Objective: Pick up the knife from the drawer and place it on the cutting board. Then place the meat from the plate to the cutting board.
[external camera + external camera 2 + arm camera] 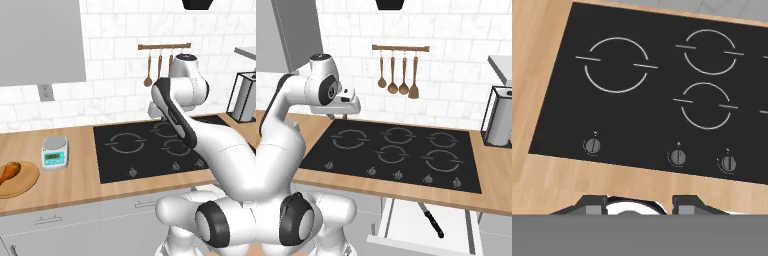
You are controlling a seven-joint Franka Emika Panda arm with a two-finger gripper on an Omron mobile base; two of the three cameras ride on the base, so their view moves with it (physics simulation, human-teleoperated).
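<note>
Hand view: claw [639, 204] part-open, empty, above cooktop [657, 90]

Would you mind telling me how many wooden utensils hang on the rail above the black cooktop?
4: wooden utensils hang side by side on the wooden rail in the right base view; the arm hides some in the left.

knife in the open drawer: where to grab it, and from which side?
Judging from the right base view, grip the black handle of the knife, coming straight down from above. It lies flat on the floor of the open drawer, handle toward the drawer front, blade back under the counter edge. Close the gripper across the handle's narrow width.
</note>
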